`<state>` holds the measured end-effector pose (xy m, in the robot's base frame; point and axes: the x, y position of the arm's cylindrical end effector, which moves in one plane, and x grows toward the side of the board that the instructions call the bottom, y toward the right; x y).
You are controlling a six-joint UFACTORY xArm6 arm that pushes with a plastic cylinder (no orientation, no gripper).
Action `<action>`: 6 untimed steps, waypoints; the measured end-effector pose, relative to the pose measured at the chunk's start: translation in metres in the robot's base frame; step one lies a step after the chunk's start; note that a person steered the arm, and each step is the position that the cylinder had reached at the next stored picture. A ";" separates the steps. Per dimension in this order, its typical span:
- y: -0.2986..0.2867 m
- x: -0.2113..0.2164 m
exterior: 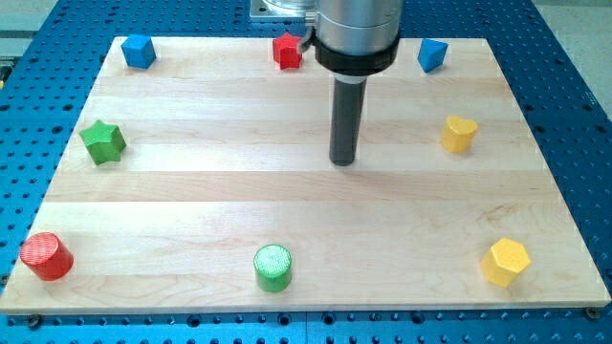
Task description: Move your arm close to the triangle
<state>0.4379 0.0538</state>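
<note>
Along the tabletop's (191,196) bottom edge in the view, three blocks sit far apart. A red cylinder (45,256) is in the bottom left corner, a green cylinder (273,268) is near the middle, and a yellow hexagon (505,262) is in the bottom right corner.

Further up, a green star (102,141) sits by the left edge and a yellow block (459,134) by the right edge. My tip (343,162) is between them, near the middle of the tabletop, and it touches no block. I have no gripper, only a rod, so nothing can be held. The blocks lie spread around the edges, so there is free room to slide.

At the top edge are a blue block (140,51) in the left corner and a red block (286,51) near the middle, partly behind my arm. The blue triangle (432,54) is near the top right corner. I think that one is the triangle, because it looks pointed. It is well apart from my tip, up and to the right, so the job looks not yet done.
</note>
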 end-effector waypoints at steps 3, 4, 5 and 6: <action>0.076 -0.081; 0.162 -0.109; 0.264 -0.138; 0.247 -0.168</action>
